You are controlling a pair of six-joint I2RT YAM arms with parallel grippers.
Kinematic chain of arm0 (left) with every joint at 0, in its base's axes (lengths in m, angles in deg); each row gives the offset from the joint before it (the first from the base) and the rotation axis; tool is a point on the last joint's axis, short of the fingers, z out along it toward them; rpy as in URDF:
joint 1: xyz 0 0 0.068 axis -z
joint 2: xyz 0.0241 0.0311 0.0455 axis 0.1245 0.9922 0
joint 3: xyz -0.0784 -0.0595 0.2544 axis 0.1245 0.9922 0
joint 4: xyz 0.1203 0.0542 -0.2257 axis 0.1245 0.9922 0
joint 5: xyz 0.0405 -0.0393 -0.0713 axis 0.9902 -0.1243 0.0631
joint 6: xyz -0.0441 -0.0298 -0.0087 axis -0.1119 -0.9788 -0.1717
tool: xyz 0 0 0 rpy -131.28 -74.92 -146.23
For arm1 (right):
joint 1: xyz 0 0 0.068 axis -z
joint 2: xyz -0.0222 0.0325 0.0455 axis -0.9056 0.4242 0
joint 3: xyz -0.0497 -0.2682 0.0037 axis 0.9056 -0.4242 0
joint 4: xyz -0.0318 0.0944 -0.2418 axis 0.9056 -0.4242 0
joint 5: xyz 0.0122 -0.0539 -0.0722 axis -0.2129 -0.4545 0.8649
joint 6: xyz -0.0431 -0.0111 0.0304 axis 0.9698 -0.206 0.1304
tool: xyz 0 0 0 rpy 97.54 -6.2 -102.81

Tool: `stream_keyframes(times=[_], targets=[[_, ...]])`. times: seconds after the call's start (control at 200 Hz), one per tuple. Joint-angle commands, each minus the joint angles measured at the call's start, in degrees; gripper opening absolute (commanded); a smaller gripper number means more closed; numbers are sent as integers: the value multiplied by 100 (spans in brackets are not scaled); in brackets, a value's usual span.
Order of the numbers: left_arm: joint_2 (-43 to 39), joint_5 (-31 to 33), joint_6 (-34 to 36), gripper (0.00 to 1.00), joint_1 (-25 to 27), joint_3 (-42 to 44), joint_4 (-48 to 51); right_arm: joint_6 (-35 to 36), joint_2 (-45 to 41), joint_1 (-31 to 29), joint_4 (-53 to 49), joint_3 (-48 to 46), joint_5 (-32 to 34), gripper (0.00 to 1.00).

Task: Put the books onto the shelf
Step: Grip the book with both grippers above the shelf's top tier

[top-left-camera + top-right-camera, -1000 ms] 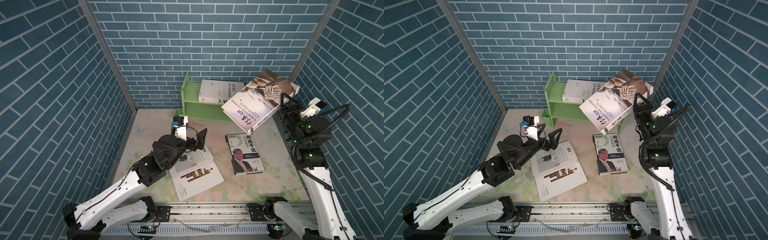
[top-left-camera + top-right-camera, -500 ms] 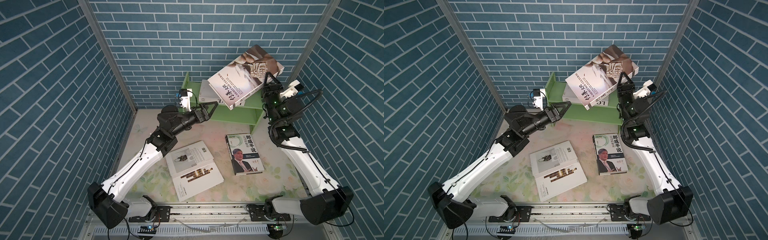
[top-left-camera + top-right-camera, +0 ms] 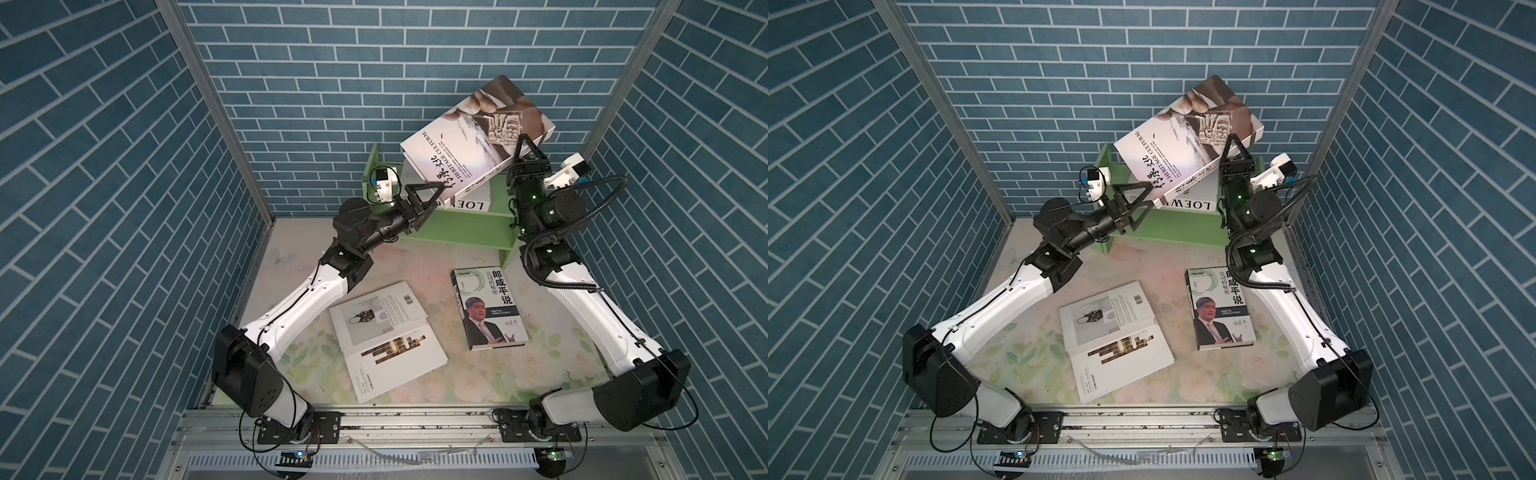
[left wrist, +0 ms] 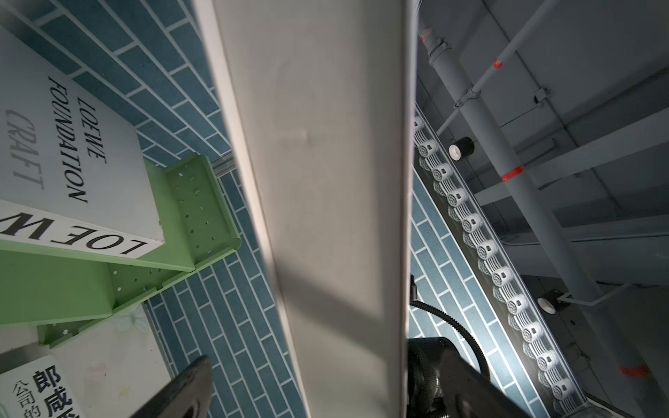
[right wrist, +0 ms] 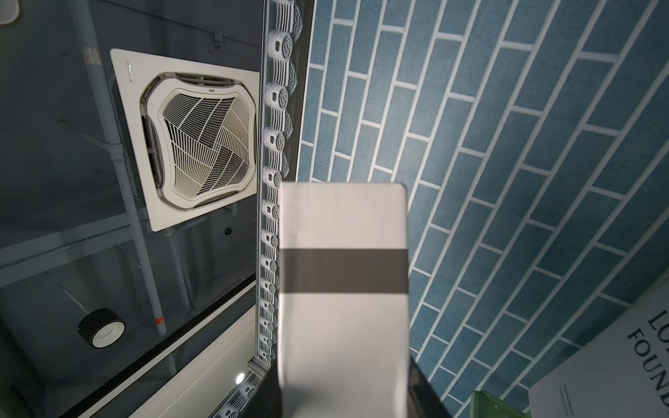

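My right gripper (image 3: 524,144) (image 3: 1233,143) (image 5: 344,398) is shut on a large white book (image 3: 473,137) (image 3: 1183,133) (image 5: 344,289), holding it tilted in the air over the light green shelf (image 3: 457,232) (image 3: 1163,232) (image 4: 54,289). My left gripper (image 3: 432,203) (image 3: 1148,199) (image 4: 322,380) stands open around that book's lower corner (image 4: 318,217), with a gap showing on one side. A LOEWE book (image 3: 469,204) (image 3: 1192,203) (image 4: 72,152) lies flat on the shelf's upper tier. On the table lie a portrait book (image 3: 488,307) (image 3: 1219,309) and white covers (image 3: 386,336) (image 3: 1115,338), one open book or two.
Blue brick walls (image 3: 332,83) close in the back and both sides, and the shelf stands against the back wall. The floral table mat (image 3: 415,257) lies bare between the shelf and the lying books. A metal rail (image 3: 415,424) runs along the front edge.
The right arm has swung the held book from the right side up and over the shelf. The left arm has risen from the table's white book, and its open jaws now straddle the held book's lower corner.
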Motion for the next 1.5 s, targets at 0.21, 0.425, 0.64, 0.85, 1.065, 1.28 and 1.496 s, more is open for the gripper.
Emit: stream_keyframes(times=[0.21,0.425,0.64,0.85,1.065,1.28,1.496], targets=[[276,-222,-488,78,-41,-428,-869,-480,269,-257,762,-11,275,36],[217,-134,-179,69,-38,-517,-578,-499,292,-350,762,-54,293,37],[191,-78,289,57,-39,-695,-35,-534,316,-405,707,-90,216,38],[223,-118,344,44,-58,-789,112,-444,253,-401,311,-88,-34,53],[160,-149,357,40,-189,-835,285,-69,71,-299,9,-139,-380,64],[122,-466,184,39,-474,-969,529,285,-118,270,-990,21,-1688,84],[126,-1203,-100,37,-1015,-1178,895,-247,-69,1658,-891,26,-4324,92]])
